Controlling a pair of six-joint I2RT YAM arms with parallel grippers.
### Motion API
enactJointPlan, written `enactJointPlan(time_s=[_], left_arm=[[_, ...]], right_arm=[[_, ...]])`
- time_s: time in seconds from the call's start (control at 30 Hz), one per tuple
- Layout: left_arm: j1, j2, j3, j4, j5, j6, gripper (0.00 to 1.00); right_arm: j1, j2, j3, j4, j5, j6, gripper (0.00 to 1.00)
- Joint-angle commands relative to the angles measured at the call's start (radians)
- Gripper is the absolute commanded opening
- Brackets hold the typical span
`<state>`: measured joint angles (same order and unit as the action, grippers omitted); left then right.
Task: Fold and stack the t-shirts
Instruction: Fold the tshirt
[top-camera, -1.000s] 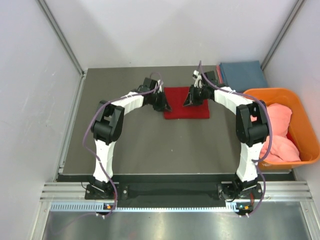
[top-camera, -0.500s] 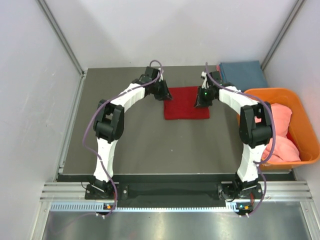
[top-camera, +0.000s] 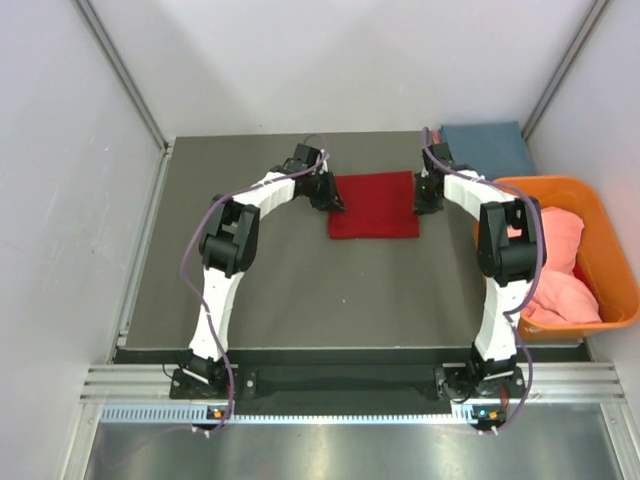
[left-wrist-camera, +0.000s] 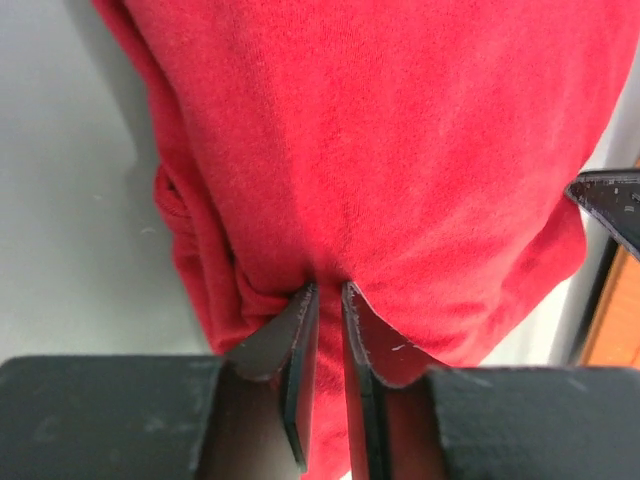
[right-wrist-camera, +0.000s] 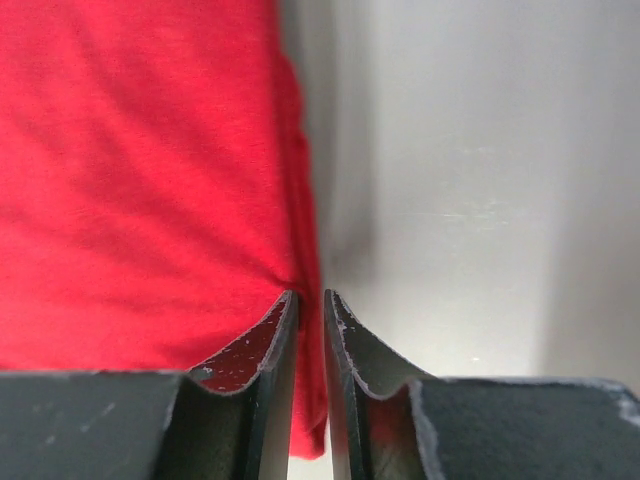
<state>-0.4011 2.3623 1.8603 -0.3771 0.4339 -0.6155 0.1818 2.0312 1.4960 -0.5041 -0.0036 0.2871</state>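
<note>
Left gripper (left-wrist-camera: 327, 290) has its two fingers squeezed almost together on the left edge of the red t-shirt (top-camera: 373, 205). Right gripper (right-wrist-camera: 310, 295) pinches the right edge the same way. The shirt lies folded flat on the table (top-camera: 280, 280), near the blue t-shirt (top-camera: 487, 150)

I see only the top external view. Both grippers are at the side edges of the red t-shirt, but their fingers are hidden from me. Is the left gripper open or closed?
Observer: The left wrist view shows the left gripper closed to a thin slit, with its tips at the edge of the red t-shirt.
Operator: Does the cloth lie flat there?
Observer: No. Just left of the fingers the edge is bunched into rumpled folds.
Operator: And the right side?
Observer: The right gripper is closed to the same thin slit. Its tips are on the shirt's edge and the bare table is beside them.
</note>
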Motion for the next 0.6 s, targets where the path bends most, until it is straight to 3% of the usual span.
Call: enactJointPlan(time_s=[0.0,0.13,0.3,0.43,0.57], left_arm=[[0.024,-0.029,0.043,-0.092,-0.066,0.089,0.22],[0.025,-0.113,0.070,-0.183,-0.093,0.138,0.31],[0.024,-0.251,-0.073,-0.172,-0.063,0.157,0.43],[0.024,-0.302,-0.234,-0.094,0.014,0.157,0.44],[0.022,-0.316,-0.286,-0.042,0.057,0.142,0.44]], right_arm=[[-0.002,-0.008,0.072,-0.022,0.096,-0.025,0.17],[0.005,-0.074,0.089,-0.063,0.103,-0.023,0.21],[0.008,-0.178,0.050,-0.097,0.044,-0.034,0.31],[0.008,-0.212,0.012,-0.108,-0.051,-0.052,0.39],[0.007,-0.232,-0.023,-0.102,-0.108,-0.055,0.44]])
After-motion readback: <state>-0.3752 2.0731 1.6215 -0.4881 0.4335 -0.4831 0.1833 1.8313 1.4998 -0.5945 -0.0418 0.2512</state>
